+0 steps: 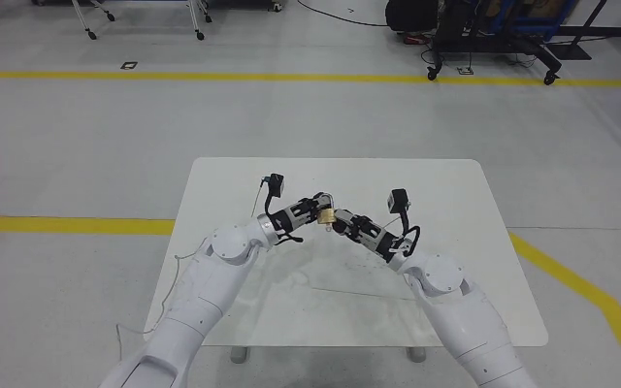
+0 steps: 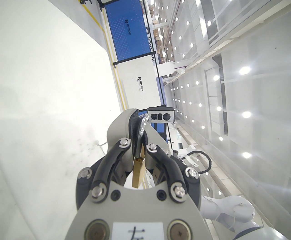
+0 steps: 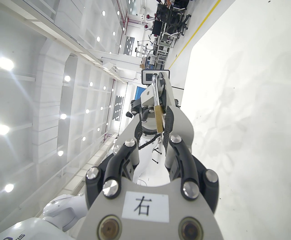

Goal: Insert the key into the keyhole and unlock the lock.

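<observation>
Grasping brass padlock (image 1: 327, 215) by shackle (image 3: 155, 91) in left pincer (image 2: 139, 120) above tabletop (image 1: 437, 291), with right pincer (image 3: 155, 113) released beside its body.

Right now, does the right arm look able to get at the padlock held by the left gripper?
Probably yes. The left gripper holds the padlock clear of the table, and the right gripper is at its brass body, nothing between them.

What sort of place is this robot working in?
Probably a big factory-style hall or robotics lab: yellow floor lines mark out zones, rows of ceiling lights hang high overhead, and office chairs stand at workstations in the background.
</observation>
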